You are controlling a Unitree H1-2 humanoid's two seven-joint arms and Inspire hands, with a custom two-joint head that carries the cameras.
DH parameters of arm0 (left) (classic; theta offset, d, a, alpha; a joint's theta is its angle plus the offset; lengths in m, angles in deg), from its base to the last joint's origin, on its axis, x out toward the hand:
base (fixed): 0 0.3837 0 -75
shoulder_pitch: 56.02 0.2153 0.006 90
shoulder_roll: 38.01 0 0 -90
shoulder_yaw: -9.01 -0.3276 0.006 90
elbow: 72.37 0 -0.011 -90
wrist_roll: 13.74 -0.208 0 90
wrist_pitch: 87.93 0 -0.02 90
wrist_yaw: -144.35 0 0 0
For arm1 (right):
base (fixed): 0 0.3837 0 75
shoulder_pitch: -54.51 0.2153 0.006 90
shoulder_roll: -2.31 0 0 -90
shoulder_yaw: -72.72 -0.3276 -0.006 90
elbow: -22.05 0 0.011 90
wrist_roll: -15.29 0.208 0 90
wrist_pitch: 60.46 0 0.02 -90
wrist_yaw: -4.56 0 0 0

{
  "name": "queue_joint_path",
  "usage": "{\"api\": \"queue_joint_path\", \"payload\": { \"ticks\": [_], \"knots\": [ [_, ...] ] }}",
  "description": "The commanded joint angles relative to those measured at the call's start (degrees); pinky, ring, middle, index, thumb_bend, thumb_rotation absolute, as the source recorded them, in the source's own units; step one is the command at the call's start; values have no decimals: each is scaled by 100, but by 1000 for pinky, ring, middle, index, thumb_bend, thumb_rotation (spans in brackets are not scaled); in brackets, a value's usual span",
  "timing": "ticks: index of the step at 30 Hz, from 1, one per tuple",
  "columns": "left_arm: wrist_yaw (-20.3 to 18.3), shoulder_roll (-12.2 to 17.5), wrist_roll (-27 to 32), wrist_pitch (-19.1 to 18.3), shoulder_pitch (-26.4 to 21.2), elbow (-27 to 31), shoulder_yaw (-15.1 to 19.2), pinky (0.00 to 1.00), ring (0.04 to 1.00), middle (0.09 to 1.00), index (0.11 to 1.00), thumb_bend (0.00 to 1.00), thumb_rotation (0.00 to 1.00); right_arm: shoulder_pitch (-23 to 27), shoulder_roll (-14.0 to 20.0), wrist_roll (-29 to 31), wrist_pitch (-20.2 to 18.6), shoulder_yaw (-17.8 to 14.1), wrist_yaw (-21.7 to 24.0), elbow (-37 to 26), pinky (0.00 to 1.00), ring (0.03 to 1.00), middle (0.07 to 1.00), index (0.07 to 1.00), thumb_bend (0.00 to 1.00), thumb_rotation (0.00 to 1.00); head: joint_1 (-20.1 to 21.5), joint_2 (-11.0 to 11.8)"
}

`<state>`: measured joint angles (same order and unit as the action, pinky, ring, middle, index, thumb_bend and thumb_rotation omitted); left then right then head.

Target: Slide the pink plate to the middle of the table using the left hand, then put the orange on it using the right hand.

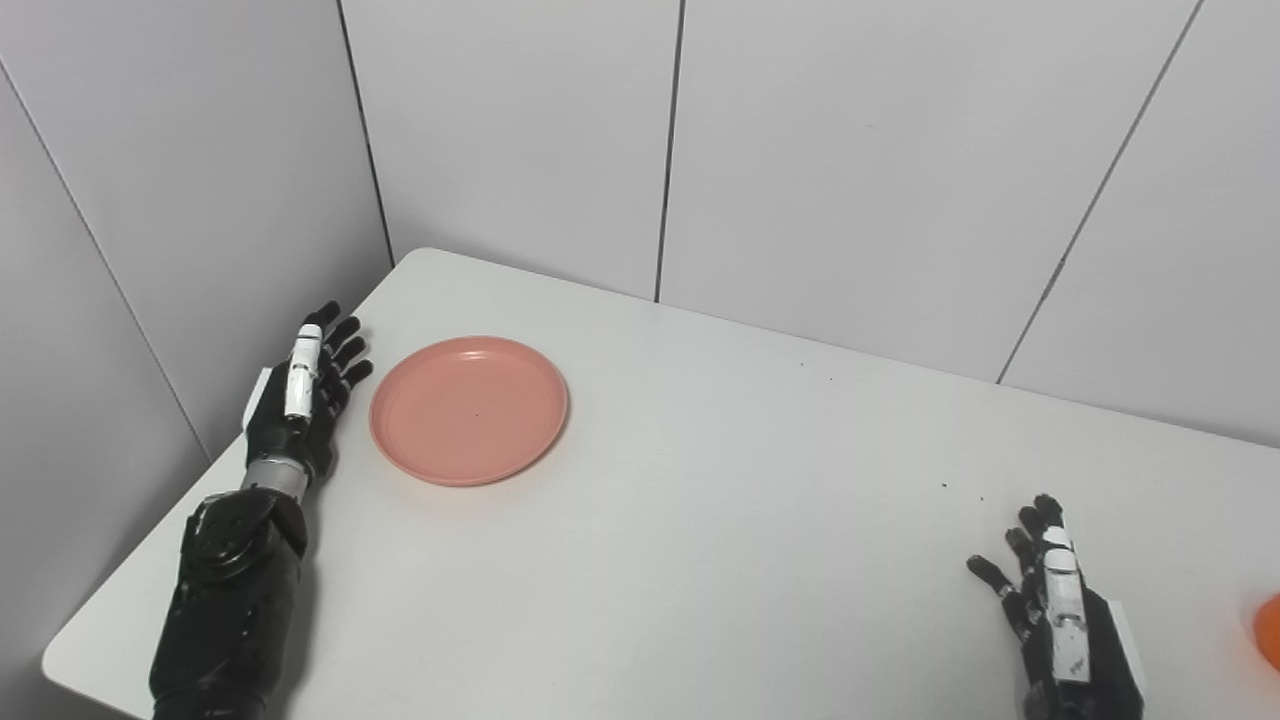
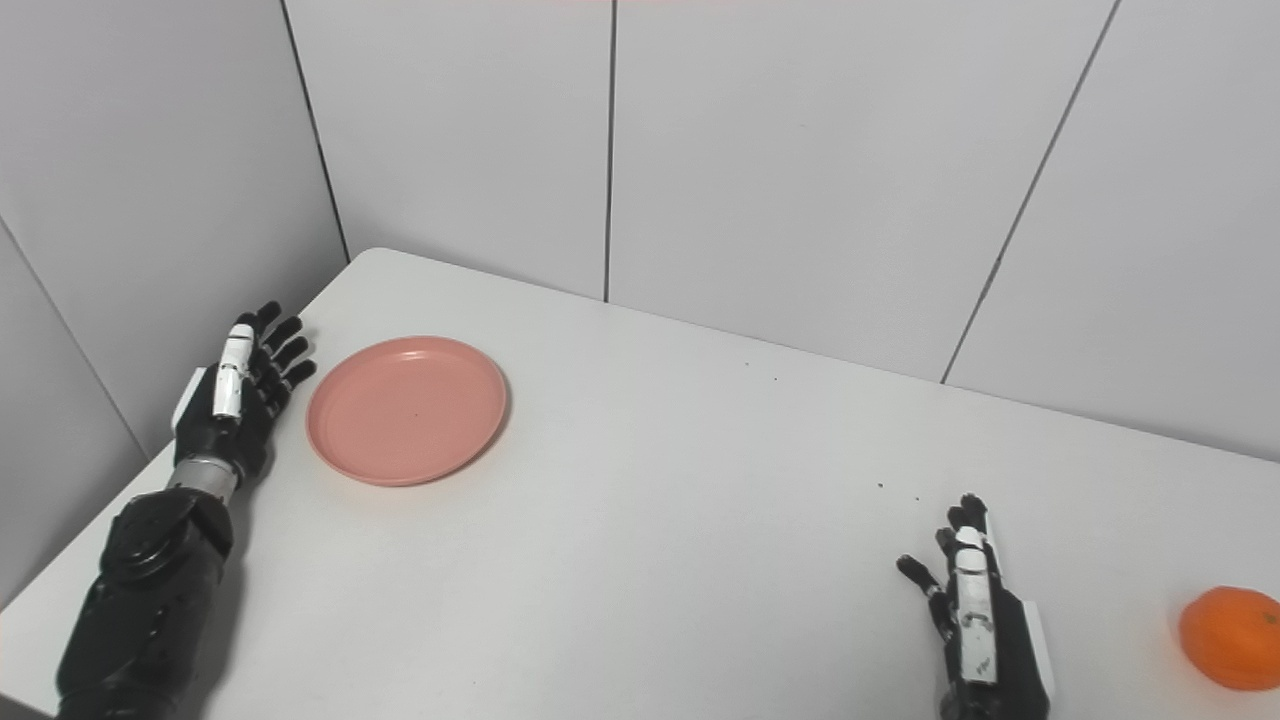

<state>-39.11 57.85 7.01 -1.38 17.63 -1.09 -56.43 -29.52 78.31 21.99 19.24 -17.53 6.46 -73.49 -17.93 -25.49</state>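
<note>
With my left robot hand (image 1: pixel 300 395) spread, holding nothing, just left of the pink plate (image 1: pixel 469 409) near the counter (image 1: pixel 700 520) corner, a glancing push could spin it and slide it. Right robot hand (image 2: pixel 975 620) also spread, empty; orange (image 2: pixel 1230 637) sits near the right edge. Nothing blocks the middle.

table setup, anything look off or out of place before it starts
Nothing stands out. The pink plate lies flat and empty beside the open left hand; the orange sits whole on the table, right of the open right hand.
</note>
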Motion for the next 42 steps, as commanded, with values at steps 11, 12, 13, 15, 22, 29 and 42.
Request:
{"api": "queue_joint_path", "payload": {
  "ticks": [11,12,13,15,22,29,42],
  "knots": [
    [-181,66,263,-152,-223,-40,-101,970,946,936,913,335,1000,70,28,56,-10,-58,38,-49,1000,1000,1000,1000,184,1000,9,9],
    [-209,69,263,-144,-231,-60,-125,967,940,931,908,341,1000,70,38,41,18,-53,42,-37,1000,1000,1000,1000,186,1000,9,9],
    [-264,73,260,-73,-250,-154,-158,965,937,929,905,344,1000,70,42,27,24,-51,34,-30,1000,1000,1000,1000,187,1000,9,9],
    [-305,57,259,-16,-266,-232,-199,958,934,927,909,356,1000,71,44,7,21,-49,23,-32,1000,1000,1000,1000,196,1000,17,3],
    [-212,-110,231,-241,-198,130,-317,924,918,914,904,361,1000,73,54,-5,59,-44,31,-20,1000,1000,1000,1000,196,1000,17,-12],
    [-86,-244,222,-597,-187,481,-418,908,903,902,896,364,1000,75,60,-14,61,-40,42,-11,1000,1000,1000,1000,206,1000,27,-22],
    [-106,-410,202,-833,-124,802,-633,896,899,907,891,321,1000,69,30,53,23,-59,51,-34,1000,1000,1000,1000,199,1000,49,-59]
  ]
}}
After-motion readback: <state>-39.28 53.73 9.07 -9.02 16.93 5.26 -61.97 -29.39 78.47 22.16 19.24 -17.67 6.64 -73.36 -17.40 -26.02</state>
